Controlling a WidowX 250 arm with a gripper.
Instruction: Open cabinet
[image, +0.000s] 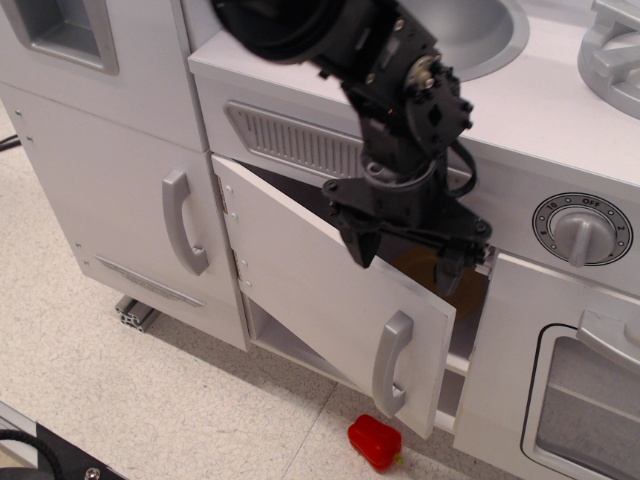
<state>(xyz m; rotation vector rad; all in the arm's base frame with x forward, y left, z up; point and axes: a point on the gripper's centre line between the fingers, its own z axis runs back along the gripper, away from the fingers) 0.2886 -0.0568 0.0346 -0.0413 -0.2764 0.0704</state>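
At the far left stands the tall narrow grey door (120, 200) with its long curved handle (183, 222), shut flush against its frame. Below it, on the speckled floor (150, 410), a short piece of aluminium rail (135, 313) pokes out from under the unit.

Just right of that door comes the cabinet (320, 300). Its plain light grey door hangs on two small hinges at its left edge and stands swung partly outward, its free right edge well clear of the frame, so a dark wedge of the interior shows above and behind it. The short silver bar handle (392, 363) sits upright near that free edge.

Above the door's upper right portion hangs the gripper (408, 247), black, its two fingers spread wide apart and pointing downward with nothing between them. The left finger ends in front of the door's top edge (touching or not, I cannot tell), the right finger hangs before the open gap, and the handle lies below the jaws, apart from them.

A brownish object (440, 275) shows dimly inside the opening. On the floor under the door's lower corner lies a small red pepper toy (375, 441). Further right are the timer dial (582, 229) and the windowed oven door (560, 380), with the sink basin (480, 40) above.
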